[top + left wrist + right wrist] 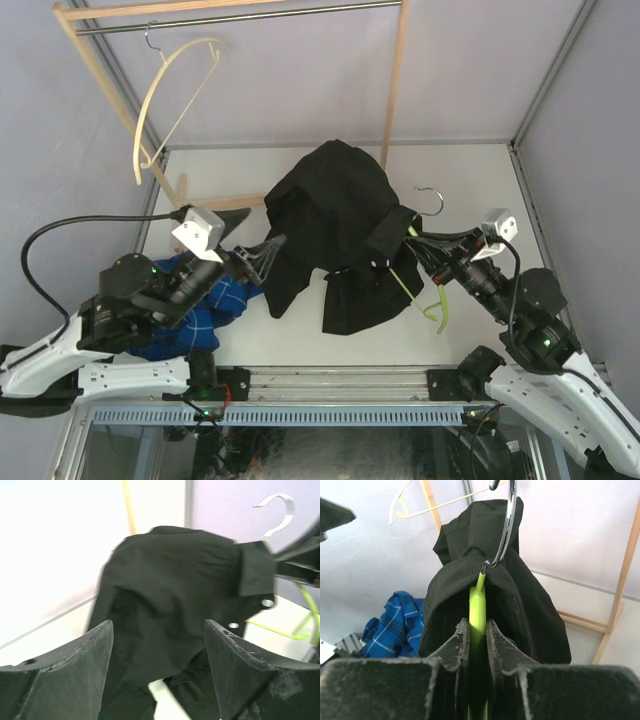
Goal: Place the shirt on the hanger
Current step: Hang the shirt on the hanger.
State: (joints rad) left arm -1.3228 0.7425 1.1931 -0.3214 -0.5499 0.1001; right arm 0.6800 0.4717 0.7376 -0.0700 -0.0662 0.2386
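**Top view.** The shirt (pixel 335 215) is plain black. It hangs in a bunched heap over the hanger (pixel 437 300) at the middle of the table (pixel 470 180).
- A thin lime-green arm of the hanger comes out from under the cloth at 4 o'clock.
- The silver hook (pixel 432 200) sticks out at 2 o'clock.
- My right gripper (pixel 425 245), at the shirt's 3 o'clock, is clamped on the hanger.
- My left gripper (pixel 262 252) sits at the shirt's 8 o'clock edge with its jaws spread. I cannot tell whether it touches the cloth.
- A blue plaid shirt (pixel 215 300) lies under my left arm at 8 o'clock.
- A cream hanger (pixel 165 90) hangs from the wooden rack (pixel 395 70) at 11 o'clock.
- White table top shows from 12 to 3 o'clock of the shirt, up to the walls, and along the near edge at 6 o'clock.

**Left wrist view.** My left gripper (pixel 157 625) stands wide, with nothing between its two dark fingers (pixel 75 670). The shirt (pixel 170 580) fills the middle beyond them. Its folded front edge carries small white buttons (pixel 267 603) at 3 o'clock. The hook (pixel 277 515) curls at 1 o'clock. Green hanger (pixel 300 630) wire shows at 4 o'clock.

**Right wrist view.** My right gripper (pixel 477 627) is pinched narrow on the green hanger (pixel 477 605), which stands upright. The hook (pixel 507 525) rises to 12 o'clock. The shirt (pixel 465 555) drapes down both sides of the hanger neck. The plaid shirt (pixel 395 620) is at 9 o'clock, and a rack post (pixel 620 580) is at 3 o'clock.
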